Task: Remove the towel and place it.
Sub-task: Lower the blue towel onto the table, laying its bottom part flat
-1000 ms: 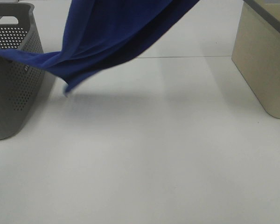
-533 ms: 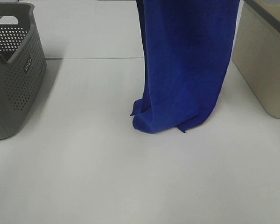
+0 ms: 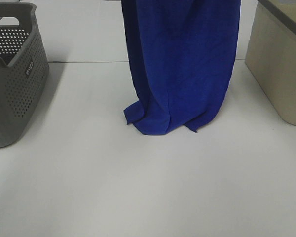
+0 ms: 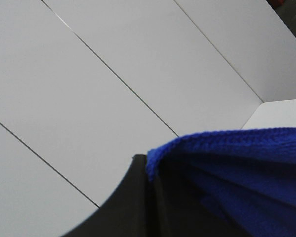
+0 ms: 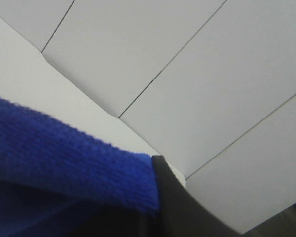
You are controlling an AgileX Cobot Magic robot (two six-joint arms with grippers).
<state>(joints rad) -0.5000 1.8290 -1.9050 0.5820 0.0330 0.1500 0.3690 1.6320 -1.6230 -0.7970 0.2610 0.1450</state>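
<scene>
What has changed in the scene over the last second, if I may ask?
The towel came clear of the grey basket, swung right in the high view and now hangs upright between the basket and the beige bin, its lower edge bunched on the table. In the last half second it drifted slightly back left. Basket and bin stayed put.

Smooth matte-black left gripper finger (image 4: 128,207) with curved edge; right gripper finger (image 5: 182,212) the same plain black
</scene>
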